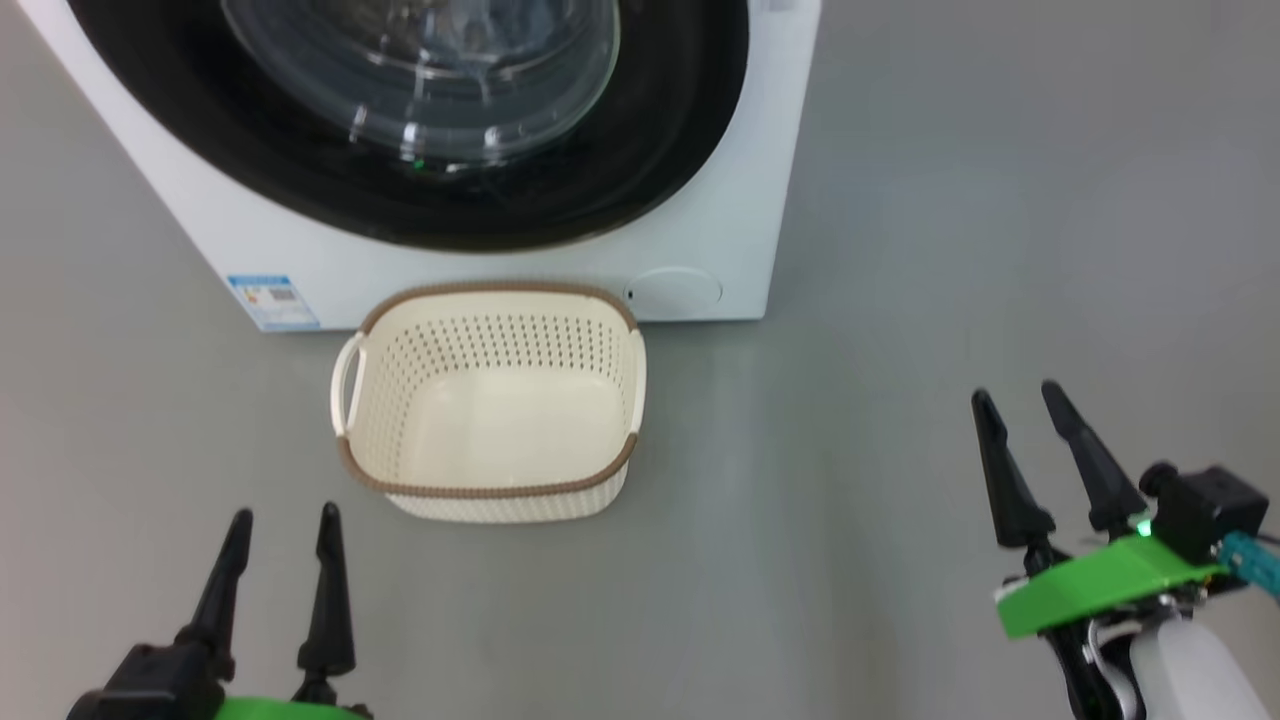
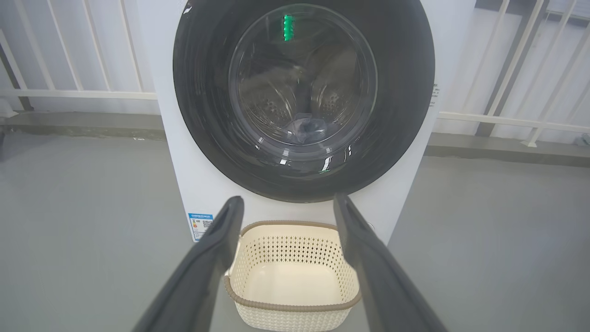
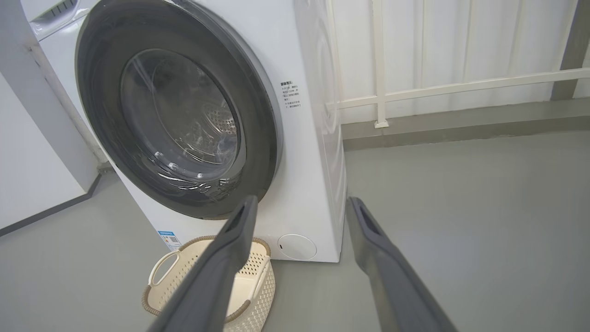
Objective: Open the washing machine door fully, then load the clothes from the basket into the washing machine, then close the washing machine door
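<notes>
The washing machine door [image 2: 304, 92] is shut flat against the front of the washing machine [image 1: 300, 245]. Its black ring and round glass cover most of that front. The left gripper [image 1: 284, 512] sits low at 7 o'clock in the head view, its two dark fingers spread apart with nothing between them. The right gripper [image 1: 1016, 390] sits at 4 o'clock, spread apart too and holding nothing. The basket [image 1: 500, 505] stands on the grey floor [image 1: 950, 250], at 1 o'clock from the left gripper and 9 o'clock from the right one, well apart from both. The basket is empty, and its bare cream bottom shows. The machine is just behind it at 12 o'clock. A blue label [image 1: 272, 300] is at 10 o'clock from the basket and a round white flap [image 1: 675, 290] is at 1 o'clock. Through the glass in the left wrist view, the clothes [image 2: 304, 129] show as a small bluish bundle lying at the bottom of the steel drum [image 2: 272, 101].
</notes>
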`<state>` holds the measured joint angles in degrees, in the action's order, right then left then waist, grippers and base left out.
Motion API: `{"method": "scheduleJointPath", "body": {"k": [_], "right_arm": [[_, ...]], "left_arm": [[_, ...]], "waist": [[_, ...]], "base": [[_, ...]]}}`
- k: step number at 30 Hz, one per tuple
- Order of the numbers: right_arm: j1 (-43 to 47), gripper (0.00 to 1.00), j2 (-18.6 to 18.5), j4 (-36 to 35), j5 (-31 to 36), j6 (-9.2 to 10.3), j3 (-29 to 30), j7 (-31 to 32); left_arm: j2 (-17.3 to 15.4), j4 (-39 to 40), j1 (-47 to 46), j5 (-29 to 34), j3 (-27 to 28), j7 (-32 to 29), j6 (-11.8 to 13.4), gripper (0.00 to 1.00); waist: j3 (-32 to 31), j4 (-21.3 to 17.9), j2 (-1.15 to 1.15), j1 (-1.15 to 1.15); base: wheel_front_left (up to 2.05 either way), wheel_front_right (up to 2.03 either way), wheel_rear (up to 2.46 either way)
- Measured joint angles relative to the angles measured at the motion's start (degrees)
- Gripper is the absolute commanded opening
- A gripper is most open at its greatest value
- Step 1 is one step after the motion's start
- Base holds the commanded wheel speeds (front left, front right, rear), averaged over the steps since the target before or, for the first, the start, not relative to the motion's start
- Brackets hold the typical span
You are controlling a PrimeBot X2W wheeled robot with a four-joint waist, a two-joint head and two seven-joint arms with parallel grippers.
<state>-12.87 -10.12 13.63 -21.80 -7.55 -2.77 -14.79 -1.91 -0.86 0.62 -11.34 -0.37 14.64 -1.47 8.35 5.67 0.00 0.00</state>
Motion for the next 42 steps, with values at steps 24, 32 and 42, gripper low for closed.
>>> {"method": "scheduleJointPath", "body": {"k": [24, 32, 42], "right_arm": [[12.0, 1.00, 3.7, -4.0, 4.1, 0.00, 4.9, 0.1], [12.7, 1.00, 4.2, -4.0, 4.2, 0.00, 4.8, 0.1], [12.9, 1.00, 4.2, -4.0, 4.5, 0.00, 4.8, 0.1]], "left_arm": [[-0.3, 0.3, 10.1, 0.6, 6.7, 0.0, 1.6, 1.00], [-0.3, 0.3, 10.1, 0.6, 6.5, 0.0, 1.4, 1.00], [-0.3, 0.5, 10.2, 0.6, 5.7, 0.0, 1.4, 1.00]], "waist": [[-8.5, -3.3, 0.00, 0.00], [-8.9, -2.8, 0.00, 0.00], [-9.0, -2.0, 0.00, 0.00]], "base": [[0.00, 0.00, 0.00], [0.00, 0.00, 0.00], [0.00, 0.00, 0.00]]}}
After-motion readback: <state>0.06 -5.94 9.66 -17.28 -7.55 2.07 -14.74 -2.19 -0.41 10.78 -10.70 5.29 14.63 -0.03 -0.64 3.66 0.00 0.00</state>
